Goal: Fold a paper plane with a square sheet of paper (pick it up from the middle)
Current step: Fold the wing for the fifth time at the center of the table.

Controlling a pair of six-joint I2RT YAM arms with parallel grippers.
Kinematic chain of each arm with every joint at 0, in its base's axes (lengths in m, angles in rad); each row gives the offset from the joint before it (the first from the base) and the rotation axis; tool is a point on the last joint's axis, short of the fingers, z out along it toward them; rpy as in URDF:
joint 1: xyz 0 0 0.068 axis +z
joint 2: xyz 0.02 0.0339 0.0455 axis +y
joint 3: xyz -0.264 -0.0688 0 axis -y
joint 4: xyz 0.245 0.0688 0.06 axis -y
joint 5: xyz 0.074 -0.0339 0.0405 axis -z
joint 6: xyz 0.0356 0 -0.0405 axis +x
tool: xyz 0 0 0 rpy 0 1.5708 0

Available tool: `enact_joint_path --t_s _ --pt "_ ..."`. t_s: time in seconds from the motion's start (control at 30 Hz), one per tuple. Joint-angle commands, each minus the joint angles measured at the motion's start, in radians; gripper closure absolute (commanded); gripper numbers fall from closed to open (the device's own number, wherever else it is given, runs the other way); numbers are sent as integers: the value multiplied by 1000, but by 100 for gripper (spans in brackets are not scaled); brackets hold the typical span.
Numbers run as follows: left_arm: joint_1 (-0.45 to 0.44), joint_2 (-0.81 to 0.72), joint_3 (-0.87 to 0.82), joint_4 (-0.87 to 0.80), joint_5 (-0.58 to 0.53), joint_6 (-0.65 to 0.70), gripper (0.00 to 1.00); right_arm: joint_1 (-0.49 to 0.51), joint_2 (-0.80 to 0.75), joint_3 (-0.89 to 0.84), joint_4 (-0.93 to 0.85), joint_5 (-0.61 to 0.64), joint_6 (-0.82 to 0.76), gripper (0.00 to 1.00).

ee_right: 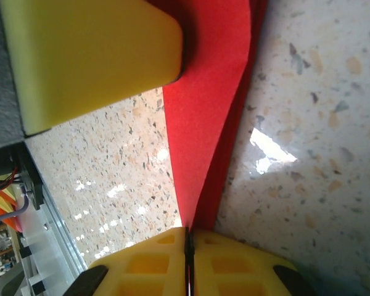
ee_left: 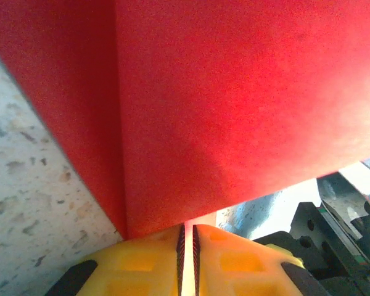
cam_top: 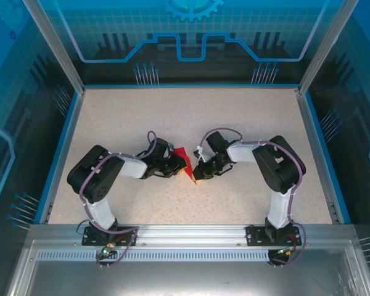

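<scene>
The 2 arms reach in toward each other over the middle of the speckled beige stone-pattern table (cam_top: 234,123), and the thin, bright red sheet of paper (cam_top: 187,164) sits between their tips, held off the surface. From above it reads as a narrow pointed shape, with its sharp end toward the near edge.

The left gripper (cam_top: 179,165) comes in from the left. In its wrist view, its jaws (ee_left: 187,240) are pressed together on the sheet's lower edge, and the 2 yellow ribbed fingers (ee_left: 234,265) leave only a thin slit where the paper passes through. Above them the sheet (ee_left: 234,105) spreads wide, with 1 straight crease running up and down left of centre.

The right gripper (cam_top: 200,171) comes in from the right. In the right wrist view its jaws (ee_right: 189,243) are likewise clamped shut on the paper – the sheet (ee_right: 203,123) rises from between the yellow pads (ee_right: 240,268) as a narrow strip of 2 layers, folded along its right side. At upper left in that view, a yellow finger of the left gripper (ee_right: 92,55) lies against the same strip.
</scene>
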Motion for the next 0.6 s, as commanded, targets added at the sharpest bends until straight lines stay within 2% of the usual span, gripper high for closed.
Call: enact_joint_path --t_s 0.0,0.13,0.33,0.57 --pt "-3 18 -5 -68 -52 7 85 21 36 7 -40 -4 -14 90" --pt "-3 19 0 -73 -54 9 85 17 11 6 -54 0 -20 89" --pt "-4 19 9 -85 -55 12 85 -4 -125 -15 -66 64 -14 81" --pt "-4 21 15 -98 -57 16 85 39 -206 6 -88 149 -18 83"
